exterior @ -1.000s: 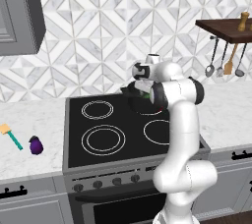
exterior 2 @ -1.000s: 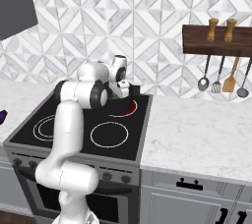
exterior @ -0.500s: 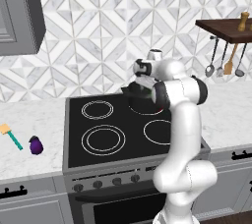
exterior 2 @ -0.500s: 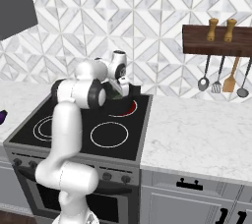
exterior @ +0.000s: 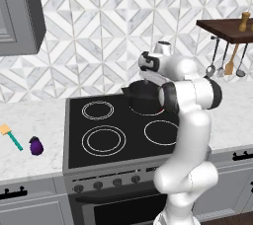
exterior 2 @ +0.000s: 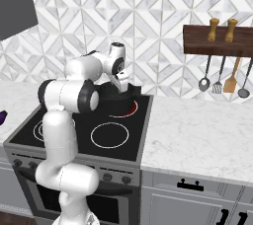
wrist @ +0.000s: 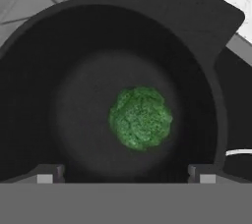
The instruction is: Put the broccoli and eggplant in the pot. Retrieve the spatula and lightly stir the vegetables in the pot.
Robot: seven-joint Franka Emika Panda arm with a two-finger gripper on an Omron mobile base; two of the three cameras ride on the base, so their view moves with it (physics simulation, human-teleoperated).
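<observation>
The broccoli (wrist: 141, 118) lies on the bottom of the black pot (wrist: 197, 70), alone and apart from my fingers. That pot (exterior: 140, 94) stands on the stove's back right burner, also seen from the other side (exterior 2: 112, 98). My gripper (wrist: 125, 174) hangs open just above the pot's mouth, pointing down into it (exterior: 148, 79) (exterior 2: 122, 85), with nothing between its fingers. The purple eggplant (exterior: 36, 146) rests on the left counter, and its tip peeks in at the picture's edge (exterior 2: 2, 117). The spatula (exterior: 11, 136) lies just left of the eggplant, teal handle and yellow blade.
The black stovetop (exterior: 104, 140) has three free burner rings. A wooden shelf (exterior 2: 217, 41) on the right wall carries two grinders, with several long utensils (exterior 2: 230, 76) hanging under it. Marble counter (exterior 2: 197, 130) stretches to the stove's right.
The green broccoli showed under my hand a second ago and now lies in the pot. My hand has lifted slightly above the pot.
</observation>
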